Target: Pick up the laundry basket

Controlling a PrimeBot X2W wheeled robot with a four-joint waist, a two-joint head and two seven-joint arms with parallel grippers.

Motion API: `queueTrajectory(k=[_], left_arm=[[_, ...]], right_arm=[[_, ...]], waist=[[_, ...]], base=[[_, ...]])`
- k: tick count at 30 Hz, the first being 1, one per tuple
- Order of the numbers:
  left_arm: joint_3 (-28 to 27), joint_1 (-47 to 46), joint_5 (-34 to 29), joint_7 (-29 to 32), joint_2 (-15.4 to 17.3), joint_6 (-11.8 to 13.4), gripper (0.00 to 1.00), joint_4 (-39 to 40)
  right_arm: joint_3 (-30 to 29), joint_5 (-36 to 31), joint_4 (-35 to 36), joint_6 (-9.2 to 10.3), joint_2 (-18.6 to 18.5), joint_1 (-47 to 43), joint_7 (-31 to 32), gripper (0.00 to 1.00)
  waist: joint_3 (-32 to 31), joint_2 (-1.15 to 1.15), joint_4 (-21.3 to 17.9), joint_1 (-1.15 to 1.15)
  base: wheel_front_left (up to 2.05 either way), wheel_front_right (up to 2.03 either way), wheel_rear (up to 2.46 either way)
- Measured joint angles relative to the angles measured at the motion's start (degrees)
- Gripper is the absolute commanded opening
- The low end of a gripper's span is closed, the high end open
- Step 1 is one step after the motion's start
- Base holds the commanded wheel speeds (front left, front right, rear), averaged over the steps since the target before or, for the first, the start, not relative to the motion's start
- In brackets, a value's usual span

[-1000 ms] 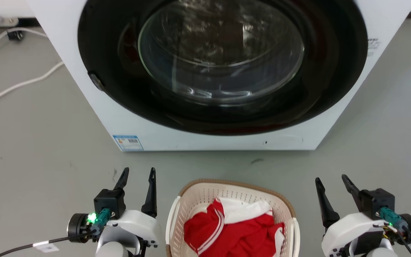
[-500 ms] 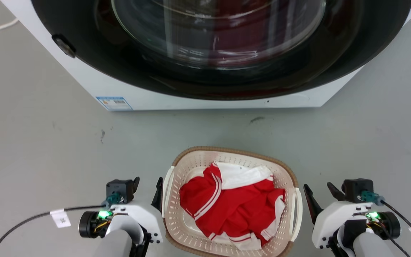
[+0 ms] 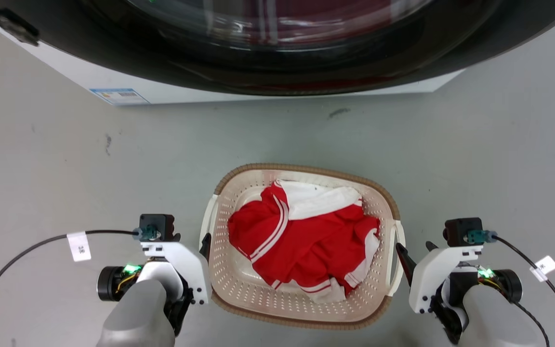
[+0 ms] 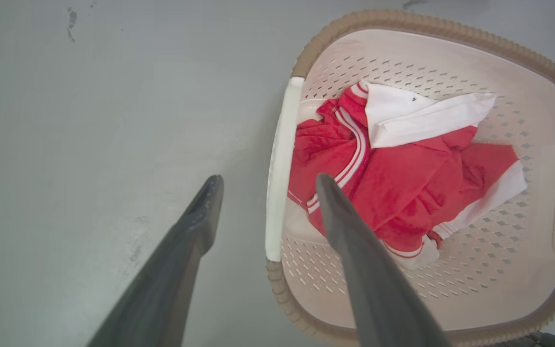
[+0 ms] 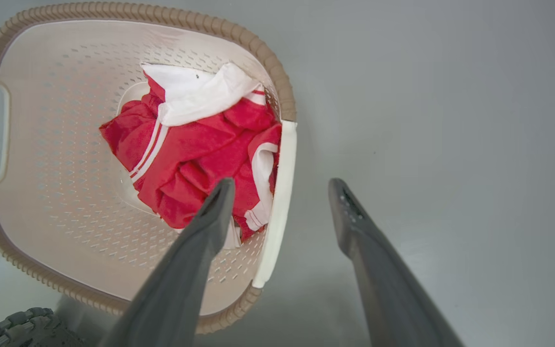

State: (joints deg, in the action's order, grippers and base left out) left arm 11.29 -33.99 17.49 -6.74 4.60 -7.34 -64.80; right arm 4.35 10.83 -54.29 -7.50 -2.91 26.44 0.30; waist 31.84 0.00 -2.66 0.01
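Laundry basket sat on the floor, red-and-white clothes inside. Left gripper and right gripper both hung wide open, each straddling a white side handle.

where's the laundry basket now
In the head view the laundry basket sits on the floor at bottom centre, between the left gripper and right gripper, in front of the washing machine.

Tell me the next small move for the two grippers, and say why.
Probably lower both a little onto the handles of the laundry basket. The left gripper is open with the left handle between its fingers in its wrist view; the right gripper is open astride the right handle. Neither grips yet, and their height above the handles is unclear.
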Motion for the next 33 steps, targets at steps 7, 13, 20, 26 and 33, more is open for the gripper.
queueTrajectory(k=[7, 13, 20, 26, 33], left_arm=[[2.6, -4.4, 1.7, 1.6, 0.0, -0.1, 1.00, -3.2], [4.9, -7.9, 3.5, 3.0, 0.5, -0.1, 1.00, -4.6], [6.9, -11.2, 5.2, 5.7, 1.5, -0.1, 1.00, -6.1], [8.6, -12.5, 7.3, 7.7, 1.9, -0.1, 1.00, -6.6], [10.8, -13.4, 10.0, 8.7, 2.0, -0.1, 0.00, -6.1]], right_arm=[[2.4, 2.3, -7.9, 0.00, 0.0, 6.1, -1.4, 1.00], [5.6, 5.0, -12.8, 0.00, 0.0, 10.5, -1.9, 1.00], [10.8, 9.6, -15.2, 0.00, 0.0, 13.7, -0.7, 1.00], [15.9, 14.6, -15.4, 0.00, 0.0, 14.9, 1.2, 1.00], [20.6, 19.6, -15.5, 0.00, 0.0, 16.1, 2.5, 0.00]], waist=[[4.1, 0.00, -0.7, 0.00], [7.3, 0.00, -1.2, 0.00], [10.6, 0.00, -1.5, 0.00], [12.8, 0.00, -1.8, 0.00], [14.8, 0.00, -1.7, 0.00]], base=[[0.00, 0.00, 0.00], [0.00, 0.00, 0.00], [0.00, 0.00, 0.00], [0.00, 0.00, 0.00], [0.00, 0.00, 0.00]])
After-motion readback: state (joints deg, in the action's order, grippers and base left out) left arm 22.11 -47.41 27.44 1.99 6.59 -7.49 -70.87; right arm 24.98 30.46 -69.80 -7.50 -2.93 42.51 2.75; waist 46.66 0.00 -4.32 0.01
